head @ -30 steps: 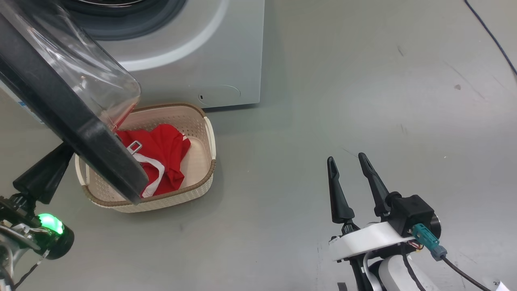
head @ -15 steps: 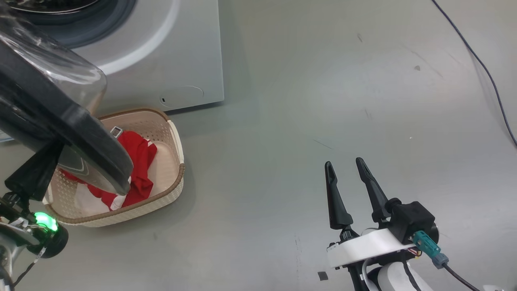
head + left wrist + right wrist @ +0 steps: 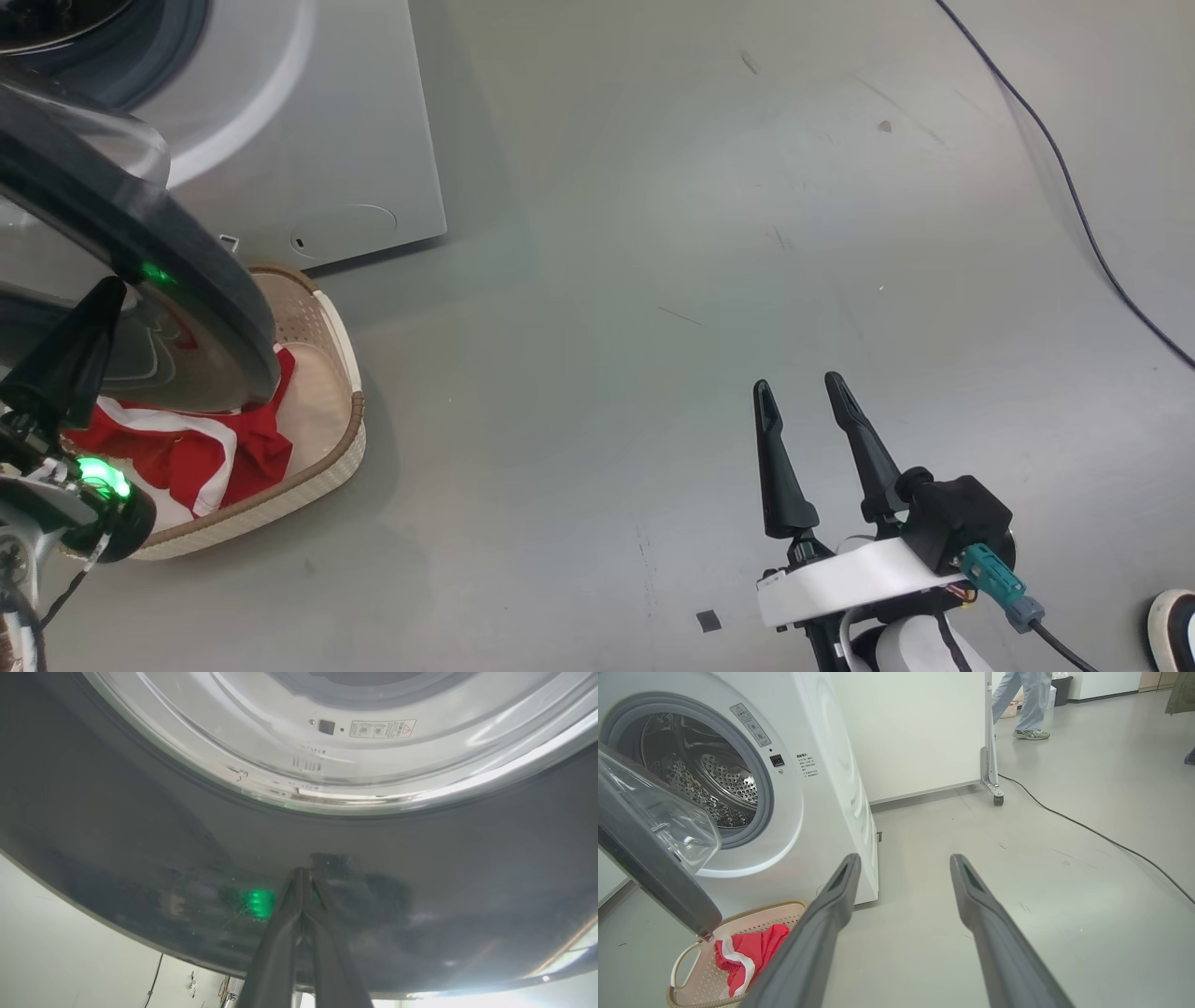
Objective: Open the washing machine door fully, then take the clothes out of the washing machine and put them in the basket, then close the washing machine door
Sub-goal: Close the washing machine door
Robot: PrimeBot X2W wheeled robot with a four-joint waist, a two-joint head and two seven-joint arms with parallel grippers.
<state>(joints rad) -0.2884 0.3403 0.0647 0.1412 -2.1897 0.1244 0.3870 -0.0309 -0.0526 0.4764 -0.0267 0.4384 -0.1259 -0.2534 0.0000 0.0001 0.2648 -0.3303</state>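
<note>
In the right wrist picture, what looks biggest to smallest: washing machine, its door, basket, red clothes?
washing machine
washing machine door
basket
red clothes
Door and basket are both cut off, so those two are unsure.

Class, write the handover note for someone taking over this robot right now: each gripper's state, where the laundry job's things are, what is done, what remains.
Left gripper: shut, empty, tips at the washing machine door's glossy black rim.
Right gripper: open, empty, above bare floor.
The door stands partly open, above the basket in the head view. The clothes lie in the basket, in front of the washing machine.
Done: door opened, clothes moved; the visible part of the drum looks empty.
Left: push the door shut.
</note>
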